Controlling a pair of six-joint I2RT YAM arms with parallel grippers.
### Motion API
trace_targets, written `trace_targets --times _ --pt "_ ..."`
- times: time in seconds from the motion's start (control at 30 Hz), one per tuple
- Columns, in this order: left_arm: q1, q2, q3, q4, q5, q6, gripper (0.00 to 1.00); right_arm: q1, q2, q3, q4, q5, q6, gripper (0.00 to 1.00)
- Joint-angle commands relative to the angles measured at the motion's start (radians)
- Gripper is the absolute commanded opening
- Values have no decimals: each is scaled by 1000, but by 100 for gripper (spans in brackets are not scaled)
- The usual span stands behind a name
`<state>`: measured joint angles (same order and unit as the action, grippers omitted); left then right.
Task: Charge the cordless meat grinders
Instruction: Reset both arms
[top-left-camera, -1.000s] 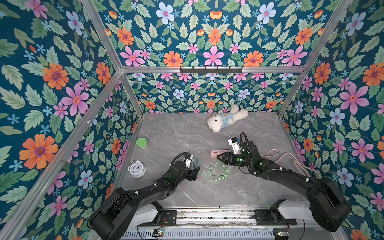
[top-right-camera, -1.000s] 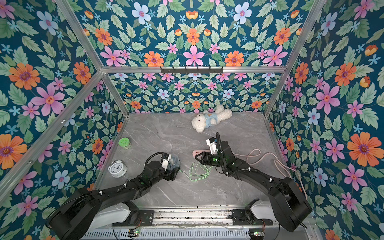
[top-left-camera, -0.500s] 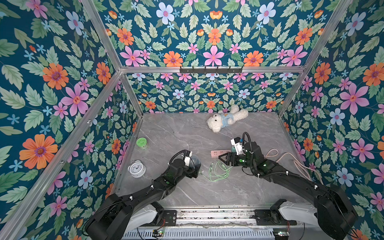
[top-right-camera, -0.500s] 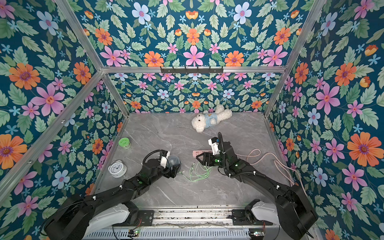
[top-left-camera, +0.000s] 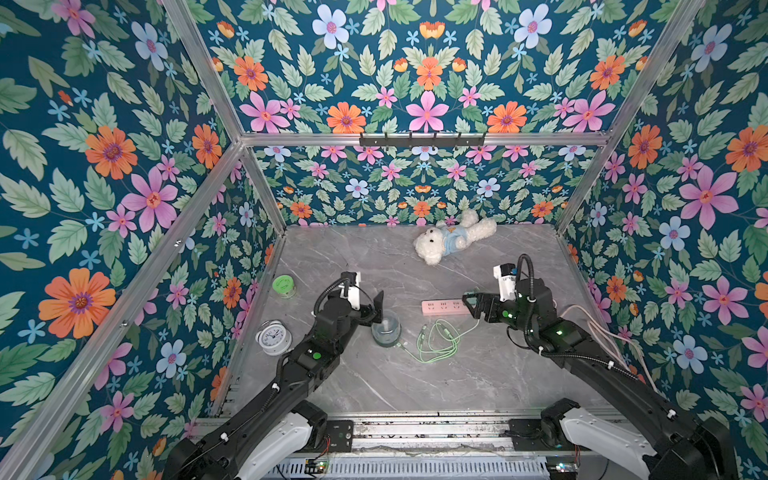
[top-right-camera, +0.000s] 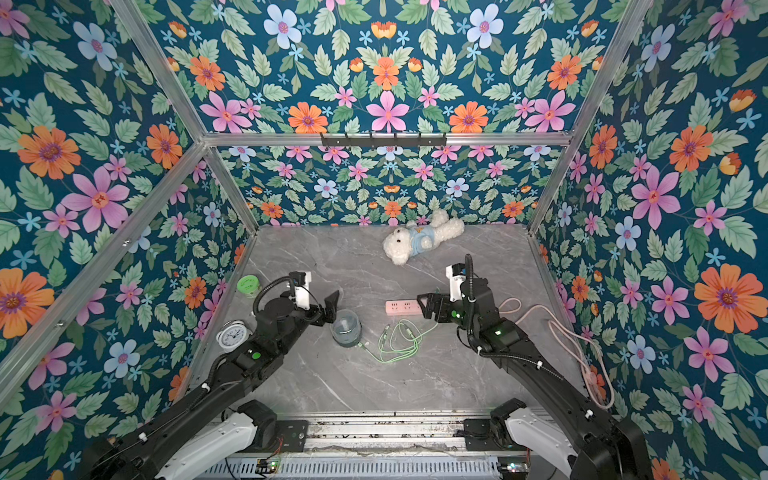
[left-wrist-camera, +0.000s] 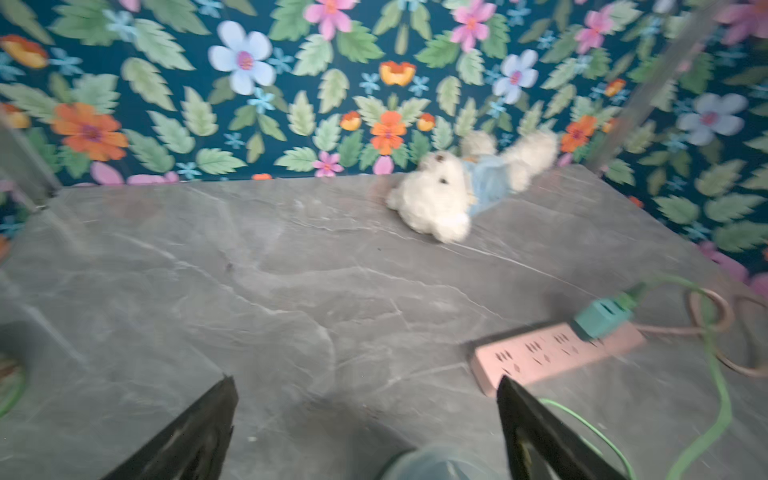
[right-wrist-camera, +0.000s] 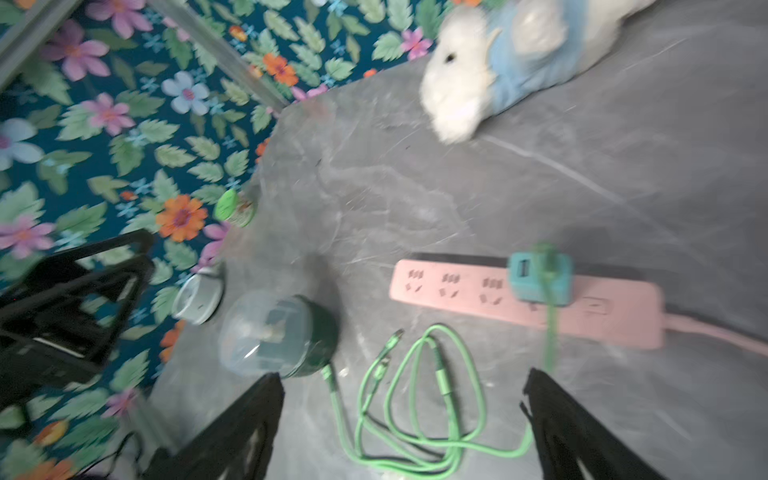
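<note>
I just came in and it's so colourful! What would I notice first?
The bright flowered walls all round. Then the white teddy bear lying at the back of the grey table, and the green cable looped mid-table beside the small grinder and the pink power strip.

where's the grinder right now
In both top views the grinder stands left of centre on the table, between the clock and the green cable coil.

Meat grinder (top-left-camera: 386, 329): translucent, glossy plastic cover over a darker opaque base. Tabletop (top-left-camera: 374, 257): smooth, marble-veined grey. Teddy bear (top-left-camera: 451, 241): fluffy white plush, cloth shirt. Power strip (top-left-camera: 442, 307): matt pink plastic. Frame rails (top-left-camera: 299, 139): brushed metal.
</note>
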<state>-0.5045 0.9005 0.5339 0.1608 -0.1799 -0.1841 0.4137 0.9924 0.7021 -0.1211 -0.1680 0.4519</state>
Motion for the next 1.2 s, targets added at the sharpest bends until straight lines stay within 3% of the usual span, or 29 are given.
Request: trace_targets --times 0.0,0.13,0.27,0.43,0.6,0.77,0.87,0.93,1.0,1.17 --pt "123 58 37 21 -48 43 99 -66 -8 0 -47 196 -126 96" --pt "298 185 67 102 -36 43 99 -190 3 -71 63 309 -176 96" --pt "425 242 -4 278 -115 -55 99 -225 7 -175 233 498 -245 97" --pt "446 331 -61 362 -224 57 99 -322 6 -309 396 588 -223 99" --pt "457 380 -190 607 -191 82 99 -334 35 -366 500 643 -228 99" --pt "455 555 -224 877 -162 117 99 -334 99 -386 570 658 -244 99" --pt "455 643 -226 964 -90 140 99 -334 115 -435 690 591 -275 99" --pt "457 718 -261 1125 -39 170 99 -333 122 -454 750 535 -308 99" --pt "457 696 -250 1051 -40 158 99 -334 135 -484 844 510 -330 99" --pt "457 704 -252 1073 -43 160 99 -333 280 -545 1177 441 -438 99"
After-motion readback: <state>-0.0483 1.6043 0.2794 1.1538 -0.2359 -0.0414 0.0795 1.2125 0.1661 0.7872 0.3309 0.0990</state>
